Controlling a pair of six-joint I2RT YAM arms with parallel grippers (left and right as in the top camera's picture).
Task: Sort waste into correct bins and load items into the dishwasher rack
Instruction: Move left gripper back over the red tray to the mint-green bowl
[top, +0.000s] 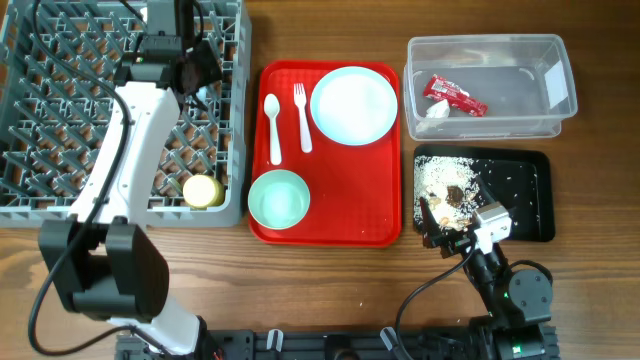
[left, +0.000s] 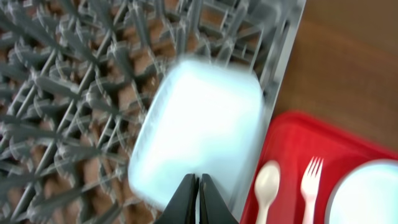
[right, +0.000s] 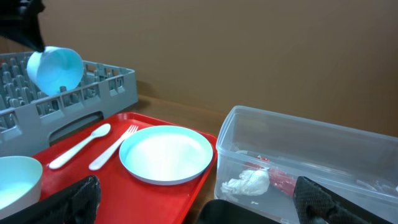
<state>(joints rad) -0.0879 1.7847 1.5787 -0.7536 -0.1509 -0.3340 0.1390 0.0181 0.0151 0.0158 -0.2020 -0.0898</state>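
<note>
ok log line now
left gripper: blue dish held over rack | right gripper: open at black tray | cup in rack | plate, bowl, spoon, fork on red tray

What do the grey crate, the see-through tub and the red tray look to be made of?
Grey crate: likely moulded plastic, matt, judging by its thin pegs and lattice. See-through tub: clear plastic, slightly glossy; the red wrapper shows through its walls. Red tray: probably hard plastic, smooth with a soft sheen.
</note>
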